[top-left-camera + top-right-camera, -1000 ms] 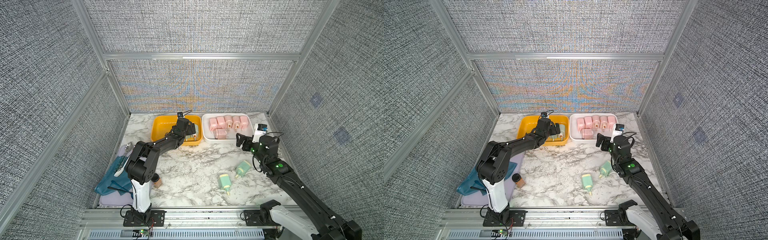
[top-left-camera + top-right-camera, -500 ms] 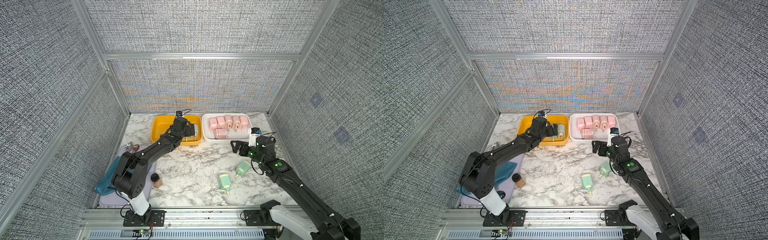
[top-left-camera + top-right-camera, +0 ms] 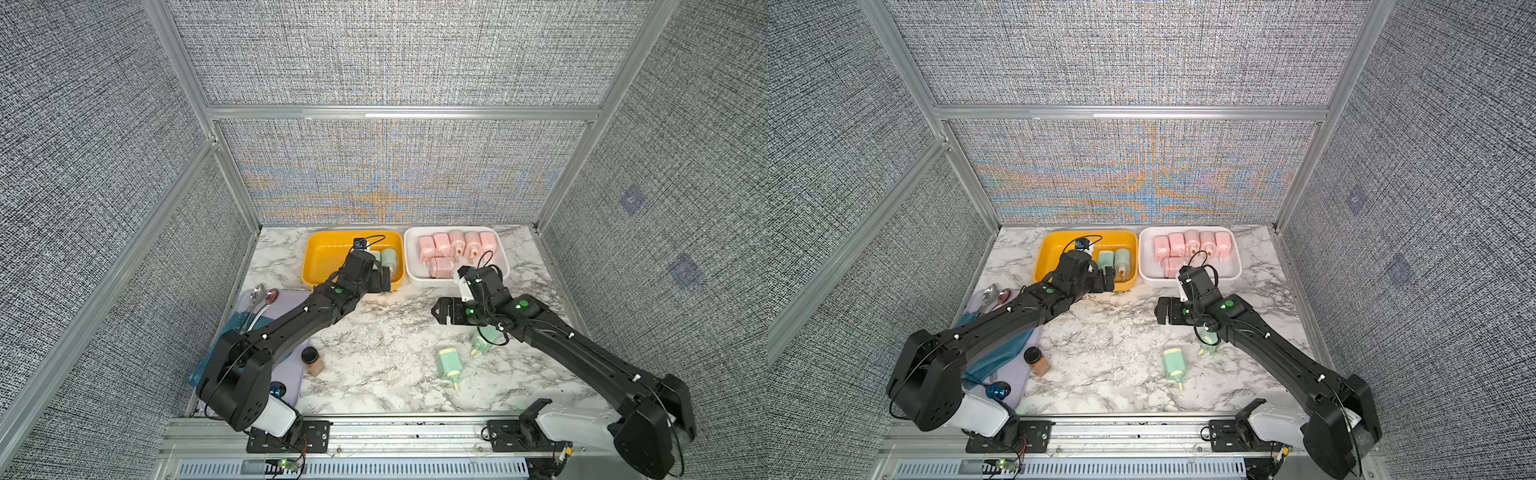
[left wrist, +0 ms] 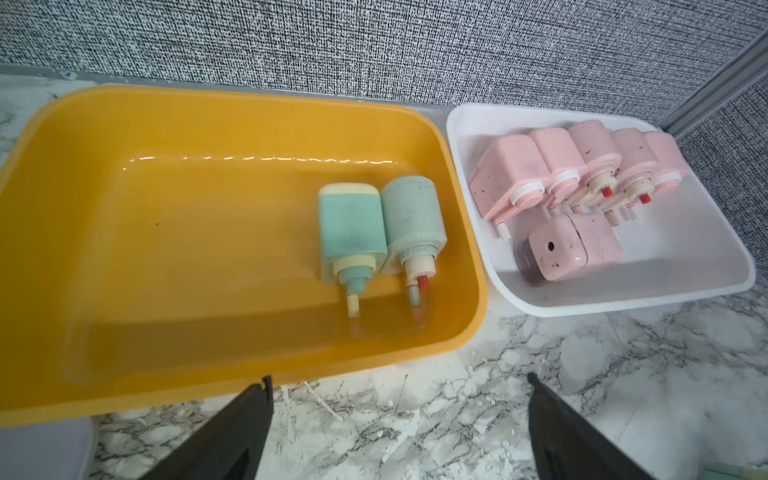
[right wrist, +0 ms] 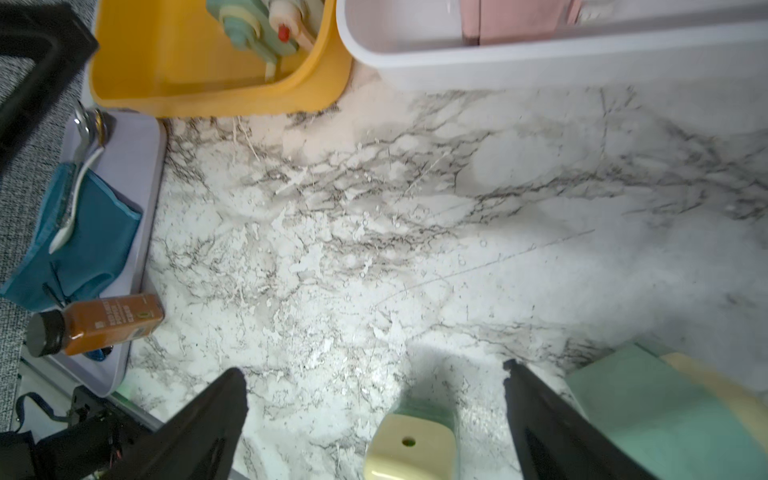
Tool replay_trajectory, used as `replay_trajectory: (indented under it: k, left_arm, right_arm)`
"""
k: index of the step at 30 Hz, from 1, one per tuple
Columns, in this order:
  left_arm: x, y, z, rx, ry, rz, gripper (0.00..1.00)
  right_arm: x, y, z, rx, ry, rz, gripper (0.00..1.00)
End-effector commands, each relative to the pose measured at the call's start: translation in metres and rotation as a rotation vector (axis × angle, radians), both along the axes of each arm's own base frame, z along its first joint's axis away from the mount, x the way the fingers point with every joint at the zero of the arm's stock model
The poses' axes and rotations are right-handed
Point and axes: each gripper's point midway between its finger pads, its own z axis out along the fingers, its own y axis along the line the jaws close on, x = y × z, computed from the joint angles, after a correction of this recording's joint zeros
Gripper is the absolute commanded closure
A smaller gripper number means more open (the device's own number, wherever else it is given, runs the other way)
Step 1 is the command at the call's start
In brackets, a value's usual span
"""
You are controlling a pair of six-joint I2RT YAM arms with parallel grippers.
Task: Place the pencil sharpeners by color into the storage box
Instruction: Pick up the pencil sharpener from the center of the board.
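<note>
Six pink boxy plastic pencil sharpeners lie in the white rectangular plastic tray at the back of the table. Five are packed in a row, and the sixth pink sharpener lies crosswise in front of them.

There are four mint-green sharpeners with cream ends. Two of them lie side by side, touching, in the yellow rectangular plastic tray just beside the white one. The other two are on the white marble tabletop. One loose green sharpener is in full view in both top views. The second loose green sharpener is partly hidden behind the right arm.

The right gripper hovers above the marble with its fingers spread wide and nothing between them. In its wrist view both loose sharpeners are cut off by the picture's edge and one is blurred.

The left gripper is at the yellow tray's front rim, fingers also spread wide and holding nothing.

Farther out, one small brown jar with a black lid stands beside a lilac tray holding a teal cloth. The spoons on it are hard to count.
</note>
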Motion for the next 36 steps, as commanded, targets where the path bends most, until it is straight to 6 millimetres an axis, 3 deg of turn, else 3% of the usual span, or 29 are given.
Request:
replay_trajectory:
  k: [1, 8, 19, 24, 31, 36]
  left_arm:
    - [-0.006, 0.004, -0.001, -0.005, 0.007, 0.005, 0.01]
    - [-0.014, 0.011, -0.003, -0.016, 0.008, 0.014, 0.01]
    - [-0.018, 0.017, -0.010, 0.002, 0.011, 0.028, 0.01]
    - [-0.018, 0.018, -0.012, 0.012, 0.012, 0.028, 0.01]
    - [-0.018, 0.020, -0.014, 0.024, 0.016, 0.029, 0.01]
    - [-0.018, 0.018, -0.011, 0.017, 0.010, 0.022, 0.01]
  right_arm:
    - [-0.026, -0.002, -0.023, -0.041, 0.137, -0.015, 0.01]
    - [-0.064, -0.011, -0.051, -0.171, 0.290, -0.013, 0.03]
    - [-0.075, -0.005, -0.075, -0.292, 0.372, 0.014, 0.12]
    - [-0.073, 0.000, -0.079, -0.328, 0.382, 0.040, 0.28]
    - [-0.075, -0.004, -0.083, -0.377, 0.404, 0.057, 0.37]
    - [-0.074, -0.004, -0.083, -0.383, 0.407, 0.060, 0.56]
